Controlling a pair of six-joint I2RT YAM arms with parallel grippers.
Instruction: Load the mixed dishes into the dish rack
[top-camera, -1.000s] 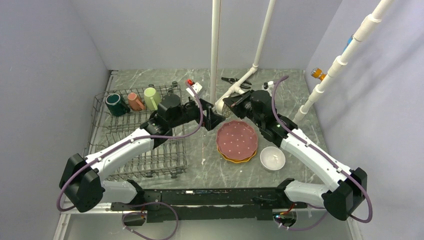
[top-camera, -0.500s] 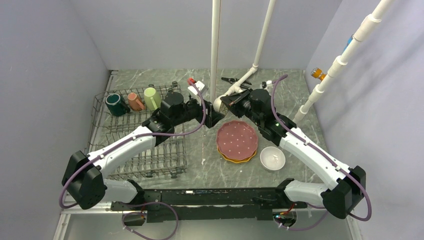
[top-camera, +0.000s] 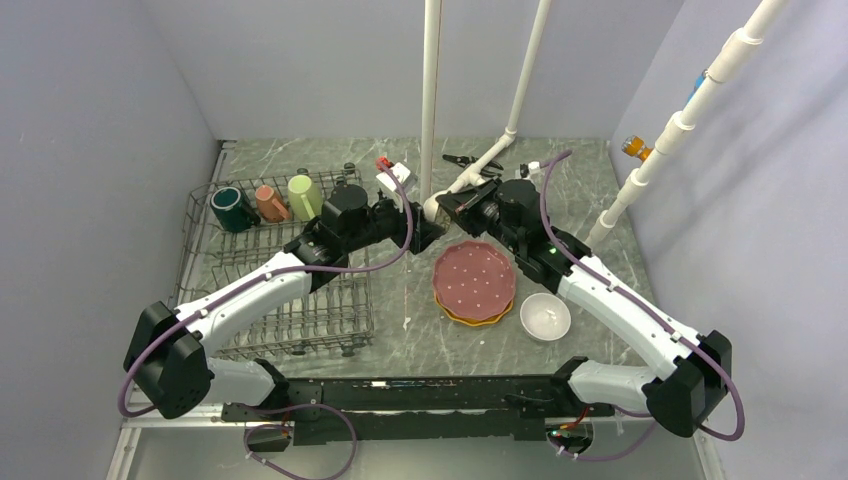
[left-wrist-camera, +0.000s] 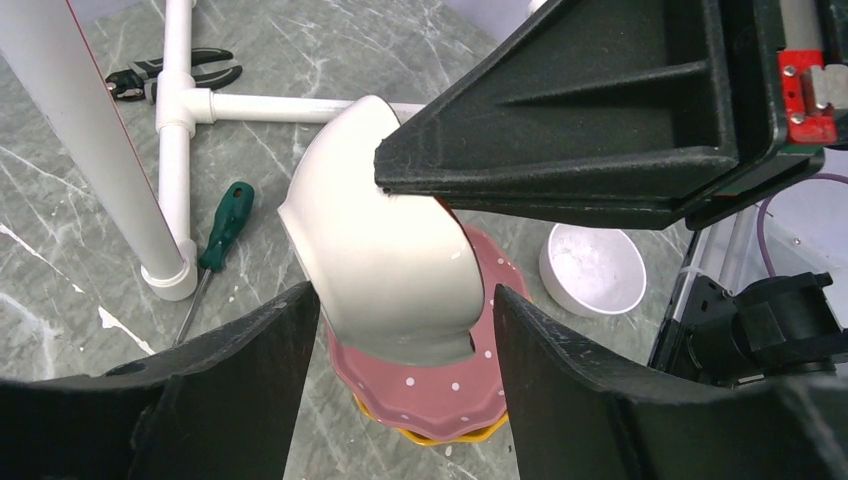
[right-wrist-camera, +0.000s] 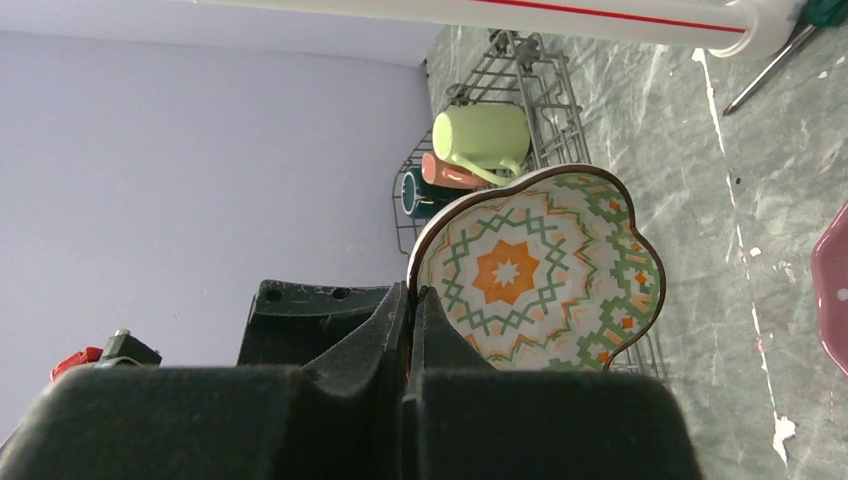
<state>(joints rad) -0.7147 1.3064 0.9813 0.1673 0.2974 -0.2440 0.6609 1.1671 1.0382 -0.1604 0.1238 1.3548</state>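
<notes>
Handover step: the jaws of the right gripper (right-wrist-camera: 412, 293) clenched the floral bowl (right-wrist-camera: 540, 270) by its rim. It hung between the open jaws of the left gripper (left-wrist-camera: 405, 305), which needed to clamp next.

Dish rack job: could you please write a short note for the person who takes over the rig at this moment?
Grippers: the right gripper is shut on the rim of the patterned bowl, which is held in the air between the arms. The left gripper is open, with its jaws on both sides of that bowl; contact is unclear.
Done: the dark green mug, salmon mug and light green mug are in the dish rack.
Left: the held bowl, the pink plate stacked on the yellow plate, and the white bowl beside them on the table.
</notes>
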